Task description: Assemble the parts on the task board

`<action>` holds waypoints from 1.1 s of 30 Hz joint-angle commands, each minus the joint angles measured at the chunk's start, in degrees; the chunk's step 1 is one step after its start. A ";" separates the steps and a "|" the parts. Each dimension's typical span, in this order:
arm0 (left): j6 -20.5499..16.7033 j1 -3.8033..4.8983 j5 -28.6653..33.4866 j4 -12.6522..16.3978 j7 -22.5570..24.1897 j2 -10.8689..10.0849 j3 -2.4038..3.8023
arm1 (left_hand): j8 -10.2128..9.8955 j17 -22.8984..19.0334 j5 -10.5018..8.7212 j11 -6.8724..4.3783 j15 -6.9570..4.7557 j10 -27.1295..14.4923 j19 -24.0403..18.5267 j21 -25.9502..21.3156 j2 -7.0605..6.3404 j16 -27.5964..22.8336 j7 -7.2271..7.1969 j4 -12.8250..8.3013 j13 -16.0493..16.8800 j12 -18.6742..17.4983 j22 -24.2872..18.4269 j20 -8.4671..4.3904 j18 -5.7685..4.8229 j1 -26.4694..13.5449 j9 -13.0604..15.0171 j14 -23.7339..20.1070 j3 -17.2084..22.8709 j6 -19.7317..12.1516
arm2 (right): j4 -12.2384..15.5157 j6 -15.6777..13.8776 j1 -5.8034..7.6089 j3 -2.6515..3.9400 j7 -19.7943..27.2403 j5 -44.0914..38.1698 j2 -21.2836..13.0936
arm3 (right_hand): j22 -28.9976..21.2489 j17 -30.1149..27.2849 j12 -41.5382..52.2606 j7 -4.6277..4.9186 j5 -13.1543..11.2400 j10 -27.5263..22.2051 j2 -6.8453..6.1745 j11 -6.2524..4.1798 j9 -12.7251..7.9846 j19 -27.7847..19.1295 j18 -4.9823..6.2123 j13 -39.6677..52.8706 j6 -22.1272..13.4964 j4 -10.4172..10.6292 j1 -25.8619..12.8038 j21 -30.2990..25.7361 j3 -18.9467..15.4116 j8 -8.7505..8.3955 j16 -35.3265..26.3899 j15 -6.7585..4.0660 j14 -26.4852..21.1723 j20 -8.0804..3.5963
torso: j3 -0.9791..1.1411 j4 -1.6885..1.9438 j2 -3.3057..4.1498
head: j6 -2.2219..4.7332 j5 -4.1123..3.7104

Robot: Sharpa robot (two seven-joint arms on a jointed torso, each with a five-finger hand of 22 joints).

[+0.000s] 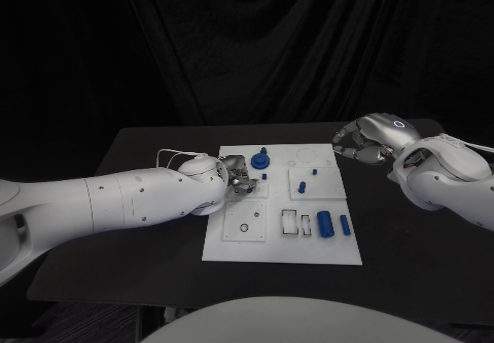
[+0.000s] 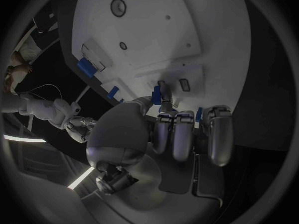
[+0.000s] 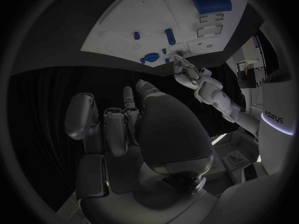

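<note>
White task board [image 1: 235, 246] with small blue parts [image 1: 324, 224]

We are seeing a black worktop [image 1: 154, 257], with a dark curtain [image 1: 288, 57] hanging behind the worktop.

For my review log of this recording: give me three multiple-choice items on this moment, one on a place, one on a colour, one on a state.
1. Where is the left robot hand?
A. over the task board's left edge
B. off the table
C. at the board's near right corner

2. What colour is the big cylinder?
A. red
B. blue
C. green

3. The right robot hand is:
A. gripping the cylinder
B. pressing on the board
C. curled, holding nothing

Key: 1 A, it reaches in beside the round part; 2 B, plainly blue; 3 C, it is beyond the board's far right corner, with nothing in its fingers.
</note>
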 commanded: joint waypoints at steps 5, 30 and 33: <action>-4.07 -0.81 0.22 -0.28 1.82 0.08 0.03 | -0.31 15.09 -0.19 0.35 0.05 5.85 -0.27 -0.27 -0.14 0.15 0.10 0.19 15.00 -0.04 7.00 0.06 -0.03 -0.58 0.06 6.15 -0.19 0.21 | 0.15 0.28 -0.15 0.04 -1.04 -0.19 -0.15 | 8.49 10.78 -0.34 0.10 0.30 -0.37 0.02 -0.03 -0.08 -0.61 0.75 6.23 0.36 -0.06 0.31 -0.39 0.28 -0.38 -0.36 -0.06 3.30 0.01 | 0.01 -0.01 0.00 | -0.01 0.03; -10.01 -2.40 0.22 0.11 4.58 -1.63 0.02 | -1.19 15.09 -2.91 0.57 0.25 5.85 -0.47 -0.59 0.03 0.15 0.35 0.26 15.00 -0.04 6.88 0.25 0.05 -2.22 0.32 6.15 -1.40 -0.05 | 0.20 0.33 -0.44 0.04 -0.96 -0.19 -0.53 | 8.50 10.77 -0.35 0.10 0.34 -0.38 -0.01 -0.02 -0.10 -0.59 0.75 6.22 0.42 -0.01 0.24 -0.40 0.28 -0.38 -0.38 -0.05 3.30 0.02 | 0.00 -0.01 0.00 | -0.01 0.23; -9.93 -2.58 0.22 0.06 4.62 -1.55 0.02 | -1.36 15.09 -3.38 0.61 0.29 5.85 -0.50 -0.64 0.06 0.15 0.40 0.25 15.00 -0.04 6.87 0.28 0.06 -2.50 0.33 6.15 -1.67 -0.11 | 0.20 0.37 -0.47 0.04 -0.96 -0.19 -0.56 | 8.50 10.77 -0.35 0.10 0.34 -0.38 -0.01 -0.02 -0.10 -0.59 0.75 6.22 0.42 -0.01 0.24 -0.40 0.28 -0.38 -0.38 -0.05 3.30 0.02 | 0.00 0.01 -0.02 | -0.01 0.21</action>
